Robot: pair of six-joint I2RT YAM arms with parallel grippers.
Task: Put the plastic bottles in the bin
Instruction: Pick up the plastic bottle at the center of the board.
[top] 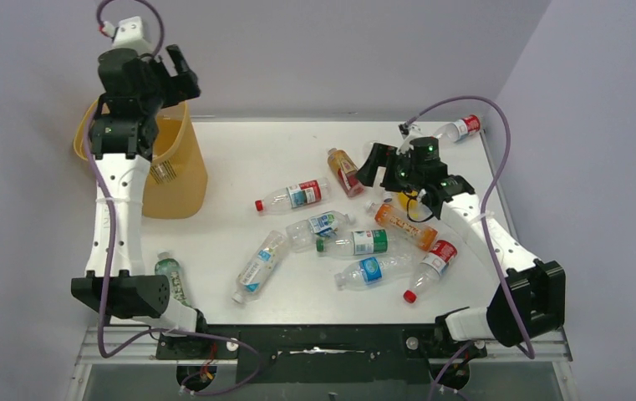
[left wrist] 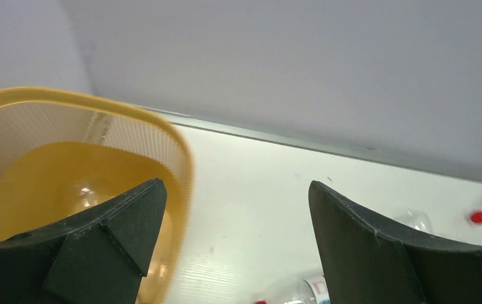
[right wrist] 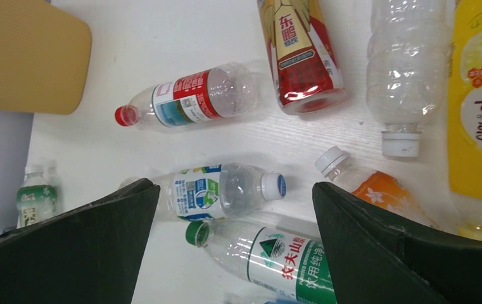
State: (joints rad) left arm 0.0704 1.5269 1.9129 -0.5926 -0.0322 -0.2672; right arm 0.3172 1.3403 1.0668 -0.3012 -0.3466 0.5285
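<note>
The yellow-orange bin (top: 182, 171) stands at the table's back left. My left gripper (top: 179, 82) hangs open above its rim with nothing between the fingers; in the left wrist view (left wrist: 235, 185) the bin (left wrist: 184, 164) lies below, with a clear glint on its floor. Several plastic bottles lie on the table: a red-capped one (top: 293, 196), a blue-labelled one (top: 321, 224), a green-labelled one (top: 356, 243) and an orange one (top: 404, 224). My right gripper (top: 377, 164) hovers open above this cluster. Between its fingers (right wrist: 235, 187) lie the blue-capped bottle (right wrist: 216, 190) and the green-capped bottle (right wrist: 276, 259).
A small green bottle (top: 170, 276) lies beside the left arm's base, and another bottle (top: 460, 128) sits at the far right corner. A yellow bottle (right wrist: 479, 114) and a red-labelled one (right wrist: 295, 50) lie close under the right wrist. Grey walls close in the back and sides.
</note>
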